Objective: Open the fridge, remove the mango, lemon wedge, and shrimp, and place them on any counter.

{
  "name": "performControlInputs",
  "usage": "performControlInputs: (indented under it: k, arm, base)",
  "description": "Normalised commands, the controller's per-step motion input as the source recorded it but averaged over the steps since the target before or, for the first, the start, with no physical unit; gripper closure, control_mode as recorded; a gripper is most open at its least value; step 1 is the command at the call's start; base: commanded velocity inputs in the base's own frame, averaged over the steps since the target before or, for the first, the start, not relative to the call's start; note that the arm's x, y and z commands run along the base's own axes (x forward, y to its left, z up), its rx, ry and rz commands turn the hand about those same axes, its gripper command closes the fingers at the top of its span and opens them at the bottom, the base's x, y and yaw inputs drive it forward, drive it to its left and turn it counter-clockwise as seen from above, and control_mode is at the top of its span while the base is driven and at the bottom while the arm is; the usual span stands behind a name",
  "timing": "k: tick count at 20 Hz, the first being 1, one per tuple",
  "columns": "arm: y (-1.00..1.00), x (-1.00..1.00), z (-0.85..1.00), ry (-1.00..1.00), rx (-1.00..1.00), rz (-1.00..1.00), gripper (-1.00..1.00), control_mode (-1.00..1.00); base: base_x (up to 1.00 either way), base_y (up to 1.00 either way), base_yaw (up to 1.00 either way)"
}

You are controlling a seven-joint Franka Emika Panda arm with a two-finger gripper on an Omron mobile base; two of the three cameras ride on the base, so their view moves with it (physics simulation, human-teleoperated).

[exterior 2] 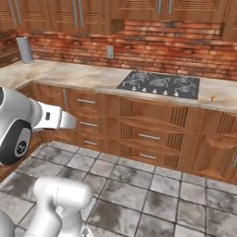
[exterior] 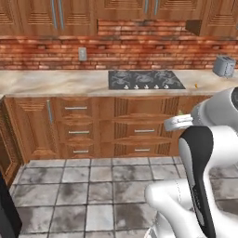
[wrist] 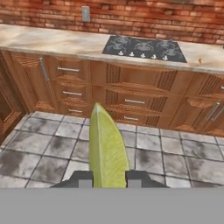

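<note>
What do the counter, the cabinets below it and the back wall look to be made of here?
Counter: beige stone, probably marble, judging by its mottled veining and smooth matte top. Cabinets: brown wood with visible grain, carved panels and silver bar handles. Wall: red brick in rough courses with pale mortar lines. All of it is rendered, so these are looks only.

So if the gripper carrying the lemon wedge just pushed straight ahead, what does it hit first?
Probably the wooden drawer fronts under the cooktop, judging by the hand view. The gripper, shut on the lemon wedge, points below the counter edge; depth is unclear.
</note>
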Motion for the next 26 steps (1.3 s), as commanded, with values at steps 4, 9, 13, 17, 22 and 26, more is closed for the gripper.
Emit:
performControlInputs:
  k: [4, 9, 13, 17, 22, 26]
  arm:
    - [0.00, 0.00, 0.00, 0.00, 0.00, 0.00, 1.00, 1.00]
    - [0.00, 0.00, 0.00, 0.00, 0.00, 0.00, 1.00, 1.00]
    - [0.00, 0.00, 0.00, 0.00, 0.00, 0.00, 1.00, 1.00]
    - [0.00, 0.00, 0.00, 0.00, 0.00, 0.00, 1.00, 1.00]
    - [0.00, 0.00, 0.00, 0.00, 0.00, 0.00, 1.00, 1.00]
    - [0.00, 0.00, 0.00, 0.00, 0.00, 0.00, 1.00, 1.00]
  base:
    - [0.71, -0.80, -0.13]
    - [1.00, -0.67, -0.07]
    - [1.00, -0.77, -0.07]
    - [1.00, -0.86, -0.12]
    - [1.00, -0.82, -0.14]
    - [0.99, -0.61, -0.17]
